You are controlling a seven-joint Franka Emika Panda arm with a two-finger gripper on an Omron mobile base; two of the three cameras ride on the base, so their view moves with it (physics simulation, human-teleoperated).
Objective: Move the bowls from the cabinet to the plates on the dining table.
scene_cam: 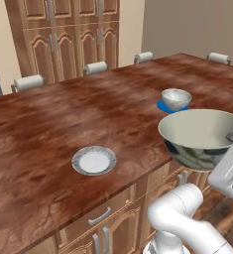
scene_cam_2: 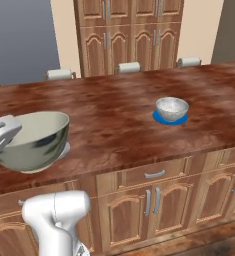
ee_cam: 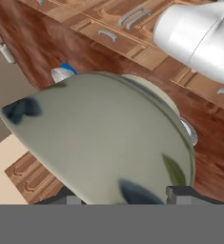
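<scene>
**A:** Holding the grey-green bowl up off the counter right now, rim roughly level, cream inside facing up. Gripper clamped on its wall, one finger inside and one outside from the look of the left base view. Hanging just past the counter's near edge in that view.

**B:** And sitting where, relative to the white-grey plate?

**A:** Plate lying flat near the front edge of the counter, off to the left of the bowl and lower down, going by the left base view. From the right base view, bowl looking like it's hovering over the near edge, with a sliver of something pale peeking out under its right side. Possibly the plate, but hard to call. Hand view showing a pale rim poking out behind the bowl's underside too.

**B:** So needing to slide sideways before dropping?

**A:** Probably, just guessing. Looking like a short shift across to get centred over the plate, then straight down. Not worrying about axis with a round bowl, only centring.

**B:** Other one sorted?

**A:** Yep, speckled bowl sitting on the blue plate further along the counter, well apart from the gripper.
</scene>
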